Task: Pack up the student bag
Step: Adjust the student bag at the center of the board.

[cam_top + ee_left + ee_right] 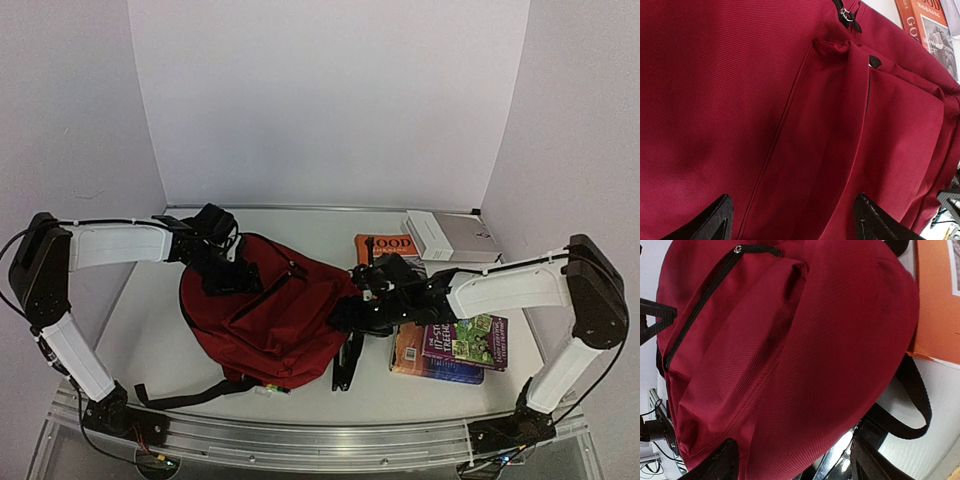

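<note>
The student bag (270,320), dark red with black zippers, lies in the middle of the table with its front pocket up. My left gripper (218,262) is over its far left part. In the left wrist view that gripper (792,222) stands open, and the red fabric of the bag (740,100) fills the space beneath the spread fingers. My right gripper (362,305) is at the bag's right edge. In the right wrist view it (792,465) is open, straddling the rounded rim of the bag (830,340). Nothing is pinched in either one.
An orange book (385,247) lies just right of the bag, partly under my right arm. A white box (450,237) sits behind it. Colourful books (455,348) are stacked at the right front. Black straps (180,398) trail from the bag toward the near edge.
</note>
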### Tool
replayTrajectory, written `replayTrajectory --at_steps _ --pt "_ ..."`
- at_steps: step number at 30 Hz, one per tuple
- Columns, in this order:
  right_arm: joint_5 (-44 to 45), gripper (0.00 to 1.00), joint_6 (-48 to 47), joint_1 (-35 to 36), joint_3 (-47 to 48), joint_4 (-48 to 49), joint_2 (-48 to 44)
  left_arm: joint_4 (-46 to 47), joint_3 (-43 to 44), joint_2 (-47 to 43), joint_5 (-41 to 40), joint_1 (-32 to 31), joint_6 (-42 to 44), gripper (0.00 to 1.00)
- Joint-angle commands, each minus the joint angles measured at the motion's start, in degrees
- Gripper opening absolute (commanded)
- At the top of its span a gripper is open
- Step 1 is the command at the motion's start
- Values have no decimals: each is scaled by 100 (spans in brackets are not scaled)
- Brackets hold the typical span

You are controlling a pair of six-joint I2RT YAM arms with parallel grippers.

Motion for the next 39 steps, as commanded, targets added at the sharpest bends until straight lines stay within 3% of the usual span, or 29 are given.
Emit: replayTrajectory --at_steps 1,5,8,13,16,22,31,33,36,39 --pt "-20 70 42 96 289 289 351 -71 394 233 -211 -127 242 77" --pt "48 62 47 114 290 290 409 -76 401 360 -166 -172 322 65" --pt "172 49 47 118 274 290 323 -72 406 449 -134 -180 349 54" --pt "406 8 -52 117 347 290 169 132 378 336 -78 -189 352 13" --pt "643 0 -275 117 566 175 42 239 347 28 -258 -190 270 0" --pt "1455 0 -1016 -88 1514 -551 -30 -37 526 -561 -419 -189 50 0" --pt "1230 3 -2325 -1258 3020 -668 905 273 340 -1028 279 -186 -873 0" --pt "1152 17 -2545 -1461 3416 -687 1339 652 121 -1041 442 -189 -1154 0" --pt "1069 48 -2711 -1606 4015 -902 1804 1055 -148 -951 374 -189 -1509 0" --pt "937 66 -2767 -1613 4355 -1107 1933 1257 -268 -732 91 -189 -1604 0"
